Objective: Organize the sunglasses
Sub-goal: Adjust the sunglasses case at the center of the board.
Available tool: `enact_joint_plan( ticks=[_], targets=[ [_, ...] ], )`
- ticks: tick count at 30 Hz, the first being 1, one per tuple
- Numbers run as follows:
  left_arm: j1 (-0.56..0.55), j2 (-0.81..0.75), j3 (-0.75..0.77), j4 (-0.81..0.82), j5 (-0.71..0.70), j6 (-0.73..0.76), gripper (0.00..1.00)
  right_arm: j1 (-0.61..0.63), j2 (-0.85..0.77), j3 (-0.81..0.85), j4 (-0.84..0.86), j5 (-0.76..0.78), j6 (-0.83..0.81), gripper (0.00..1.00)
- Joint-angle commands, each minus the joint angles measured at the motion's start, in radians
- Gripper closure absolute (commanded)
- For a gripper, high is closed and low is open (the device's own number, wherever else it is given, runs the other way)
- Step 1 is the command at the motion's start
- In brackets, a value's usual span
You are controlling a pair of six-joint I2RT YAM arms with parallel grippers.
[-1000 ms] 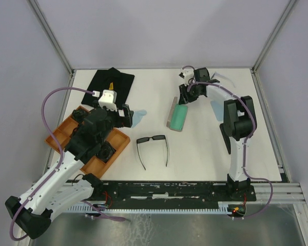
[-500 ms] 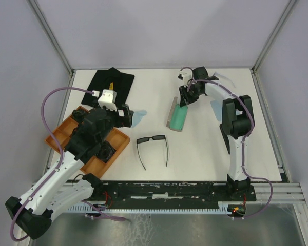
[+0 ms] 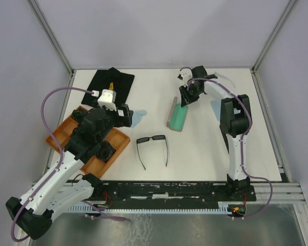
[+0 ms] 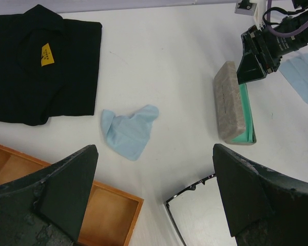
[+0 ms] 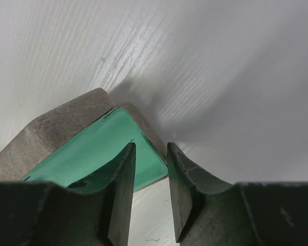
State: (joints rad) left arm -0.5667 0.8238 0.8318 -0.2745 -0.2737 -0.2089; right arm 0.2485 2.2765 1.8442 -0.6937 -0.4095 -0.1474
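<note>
Over at the far end of the open case [image 3: 177, 117], the right gripper [image 3: 185, 98] has crept in a touch over the last second, forearm swinging slightly left with it. The case itself hasn't budged. The wrist view shows the jaws nearly together with a thin gap, lined up on the rim by the green lining. I can't tell whether they're actually pinching that edge or just hovering at it. The left gripper [image 4: 154, 154] is unchanged, fingers spread wide and holding nothing, parked above the orange tray [image 3: 61, 134] near the crumpled blue cloth [image 3: 138, 119]. The black sunglasses [image 3: 153, 148] lie untouched on the table between the two arms, temples unfolded, well apart from the case. I can't pick out the pale pair with any confidence. My read: the right arm is prepping or steadying the case — nothing is stowed yet, and the glasses still need picking up.
</note>
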Motion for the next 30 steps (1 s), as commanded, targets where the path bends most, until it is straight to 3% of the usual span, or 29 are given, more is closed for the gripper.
enact_joint_plan(
  ticks=[1, 8, 17, 24, 30],
  targets=[
    [0.01, -0.011, 0.003, 0.054, 0.026, -0.042, 0.01, 0.005, 0.029, 0.047, -0.019, 0.03, -0.011, 0.59],
    [0.016, -0.012, 0.002, 0.054, 0.031, -0.043, 0.01, 0.014, 0.028, 0.06, -0.022, 0.02, -0.013, 0.59],
    [0.022, -0.012, 0.002, 0.056, 0.037, -0.044, 0.01, 0.023, 0.019, 0.027, -0.001, 0.08, 0.038, 0.78],
    [0.025, -0.012, 0.001, 0.057, 0.042, -0.046, 0.01, 0.023, -0.079, -0.121, 0.136, 0.171, 0.18, 0.92],
    [0.028, -0.012, 0.001, 0.058, 0.047, -0.047, 0.01, 0.025, -0.175, -0.274, 0.256, 0.213, 0.292, 0.93]
  ],
)
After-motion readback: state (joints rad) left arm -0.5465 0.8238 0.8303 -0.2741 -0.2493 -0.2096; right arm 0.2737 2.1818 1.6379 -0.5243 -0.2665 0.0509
